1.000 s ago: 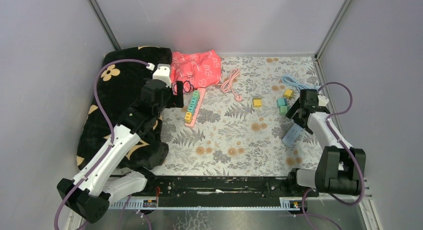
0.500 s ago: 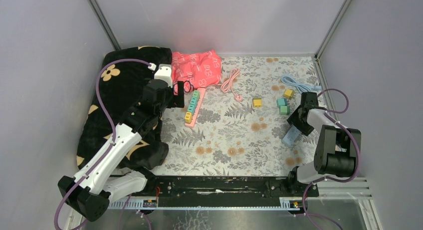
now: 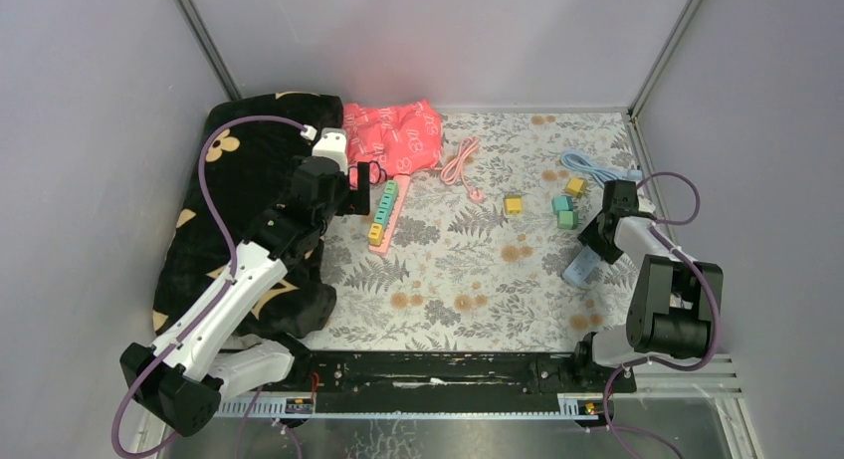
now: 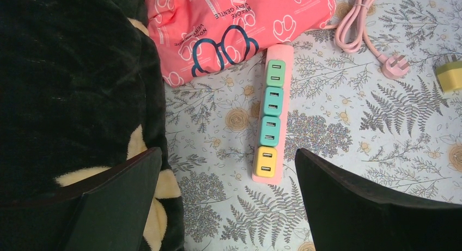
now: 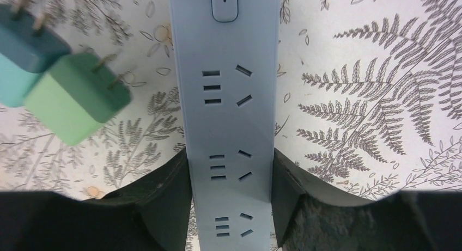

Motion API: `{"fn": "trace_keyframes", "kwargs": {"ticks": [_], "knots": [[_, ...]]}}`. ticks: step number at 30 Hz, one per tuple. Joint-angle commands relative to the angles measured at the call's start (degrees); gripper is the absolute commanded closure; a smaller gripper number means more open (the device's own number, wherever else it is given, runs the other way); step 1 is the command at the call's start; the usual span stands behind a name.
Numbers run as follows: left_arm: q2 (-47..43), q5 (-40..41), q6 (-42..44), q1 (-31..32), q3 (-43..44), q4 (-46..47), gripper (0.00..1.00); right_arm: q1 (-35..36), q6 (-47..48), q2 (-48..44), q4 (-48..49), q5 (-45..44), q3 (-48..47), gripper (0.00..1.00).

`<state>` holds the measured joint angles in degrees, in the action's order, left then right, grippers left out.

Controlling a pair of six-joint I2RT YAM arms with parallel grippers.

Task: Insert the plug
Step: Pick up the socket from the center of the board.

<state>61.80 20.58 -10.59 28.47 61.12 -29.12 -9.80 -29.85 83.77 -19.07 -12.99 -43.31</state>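
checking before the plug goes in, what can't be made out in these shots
- Top view: the blue power strip's sockets are too small to see, and the right end effector covers its far end.
- Right wrist view: the teal plug is cut off by the left edge; the strip's near end by the bottom edge.
- Left wrist view: four adapters hide the pink power strip's sockets.

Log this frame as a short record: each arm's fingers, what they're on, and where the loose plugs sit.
left fingers: open, above pink power strip, holding nothing
right fingers: closed against both sides of blue power strip
loose plugs: green plug and teal plug beside the blue strip, not inserted
blue strip sockets: visible ones empty
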Motion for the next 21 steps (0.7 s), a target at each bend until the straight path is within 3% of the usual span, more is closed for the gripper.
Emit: {"fn": "trace_keyframes", "kwargs": {"ticks": [1, 3, 12, 21], "knots": [[-0.03, 0.53, 0.13, -0.19, -0.48, 3.33, 0.00, -0.13, -0.44, -3.53, -0.43, -1.77, -6.10, 0.90], [-0.19, 1.13, 0.13, -0.28, -0.43, 3.29, 0.00, -0.07, -0.05, -3.77, -1.34, -1.66, -8.81, 1.00], [-0.29, 1.51, -0.22, -0.26, -0.23, 3.14, 0.00, -0.08, 2.52, -4.62, -1.21, 4.04, -20.92, 1.00], [-0.29, 1.33, -0.57, -0.41, -0.30, 3.15, 0.00, 2.60, 2.69, -0.73, 2.72, 12.58, -27.00, 1.00]]}}
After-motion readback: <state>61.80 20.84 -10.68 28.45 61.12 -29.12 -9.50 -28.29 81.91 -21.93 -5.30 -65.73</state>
